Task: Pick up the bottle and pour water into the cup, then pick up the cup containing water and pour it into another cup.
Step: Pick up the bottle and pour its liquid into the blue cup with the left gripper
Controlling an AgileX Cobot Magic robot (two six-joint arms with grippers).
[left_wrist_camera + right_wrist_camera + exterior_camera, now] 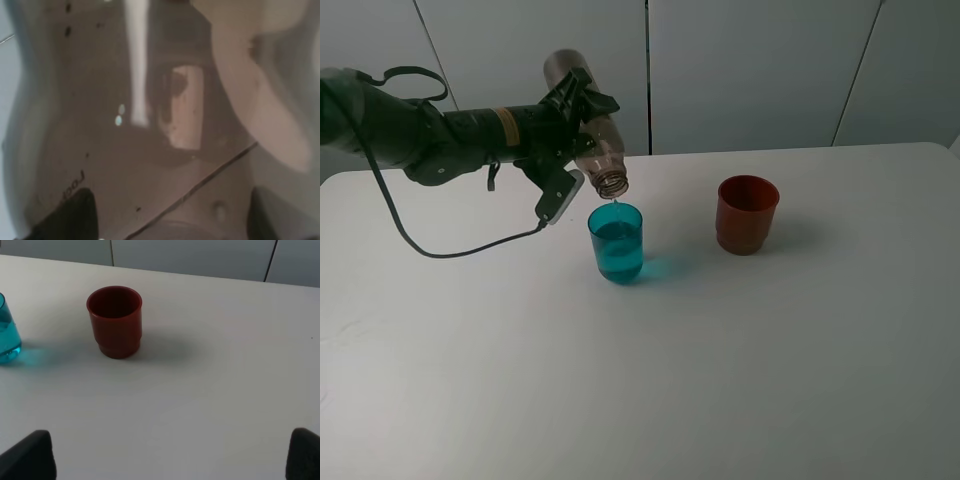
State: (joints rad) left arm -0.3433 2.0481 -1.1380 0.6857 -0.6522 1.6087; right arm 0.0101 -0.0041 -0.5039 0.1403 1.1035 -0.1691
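My left gripper [582, 113] is shut on the smoky grey-pink bottle [595, 150], which is tipped neck-down with its open mouth just above the teal cup [616, 243]. The teal cup stands upright with water in it. The bottle's clear wall [150, 125] fills the left wrist view, with my dark fingertips [72, 215] at its edge. The dark red cup [747, 214] stands upright to the right, apart from the teal cup; it also shows in the right wrist view [115, 321], with the teal cup [7, 330] at that view's edge. My right gripper [170, 460] is open, far from the red cup.
The white table [720, 380] carries only the two cups. A black cable [450, 250] loops in the air from the left arm to its gripper. A grey panelled wall stands behind the table's far edge.
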